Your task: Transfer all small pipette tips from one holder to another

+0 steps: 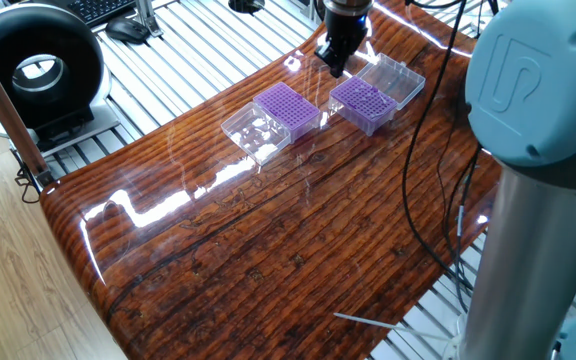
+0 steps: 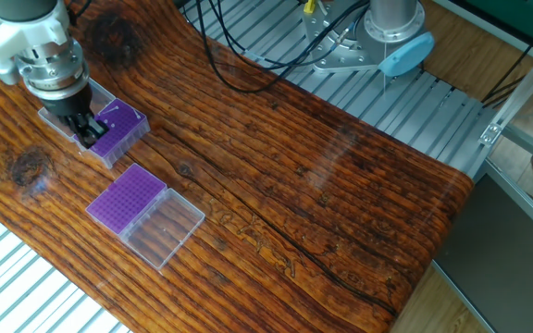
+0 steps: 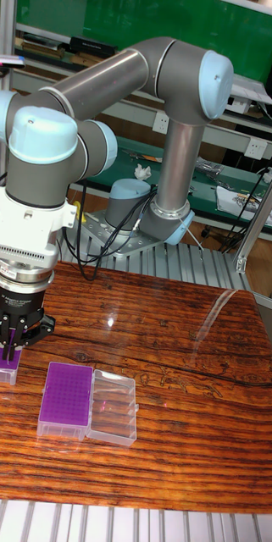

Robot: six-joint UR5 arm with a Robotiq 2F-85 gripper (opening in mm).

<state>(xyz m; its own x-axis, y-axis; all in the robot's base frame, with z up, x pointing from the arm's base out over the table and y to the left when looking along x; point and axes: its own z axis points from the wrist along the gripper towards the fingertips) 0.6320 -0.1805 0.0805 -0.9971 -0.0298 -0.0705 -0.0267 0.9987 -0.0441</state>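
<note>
Pale small pipette tips (image 1: 366, 97) dotting a purple holder (image 1: 365, 107)

Two boxes side by side on the table (image 1: 268, 250), gripper (image 2: 88, 132) above the far box (image 2: 118, 128), near box (image 2: 126, 197) beside its open lid (image 2: 166, 229)
</note>
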